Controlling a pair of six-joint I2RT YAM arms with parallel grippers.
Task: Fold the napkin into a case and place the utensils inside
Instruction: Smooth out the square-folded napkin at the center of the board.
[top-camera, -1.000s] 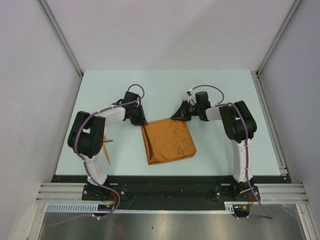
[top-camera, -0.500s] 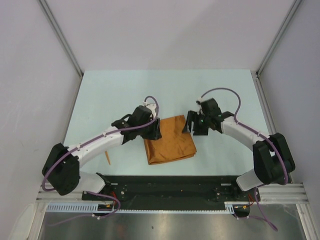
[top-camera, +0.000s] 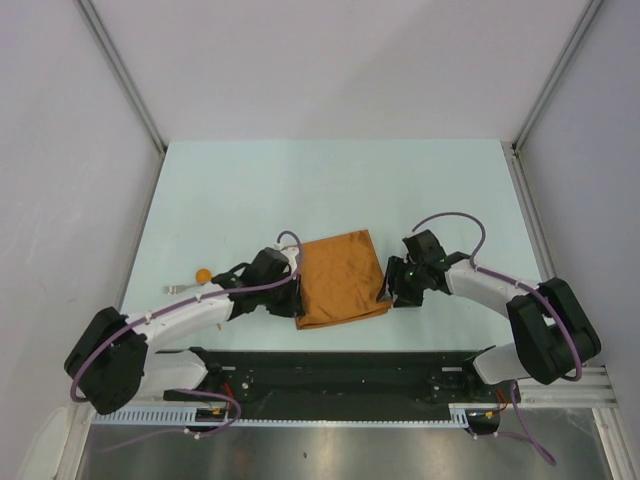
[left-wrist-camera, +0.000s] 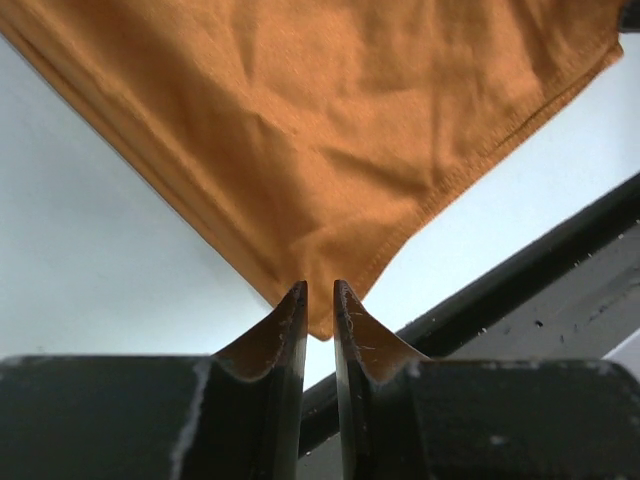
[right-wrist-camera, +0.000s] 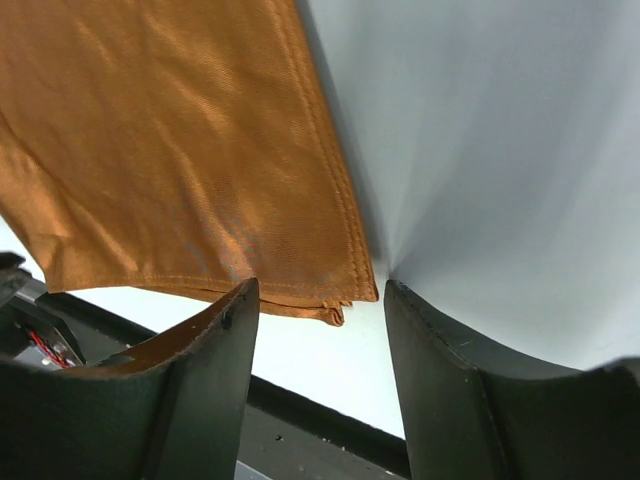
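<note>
Rust-orange, soft folded napkin (top-camera: 342, 278) flat on pale surface (top-camera: 230, 190) between both fingers. Left fingers (left-wrist-camera: 319, 300) nearly closed at its near corner, grip uncertain; right fingers (right-wrist-camera: 320, 300) parted, straddling opposite corner, empty. Risk: pinching one layer, unravelling the fold.

Pale tbl (top-camera: 250, 190), grey walls (top-camera: 330, 60), alu frame (top-camera: 120, 70)

Rust-orange napkin (top-camera: 342, 279) on a pale mint table (top-camera: 250, 190).
</note>
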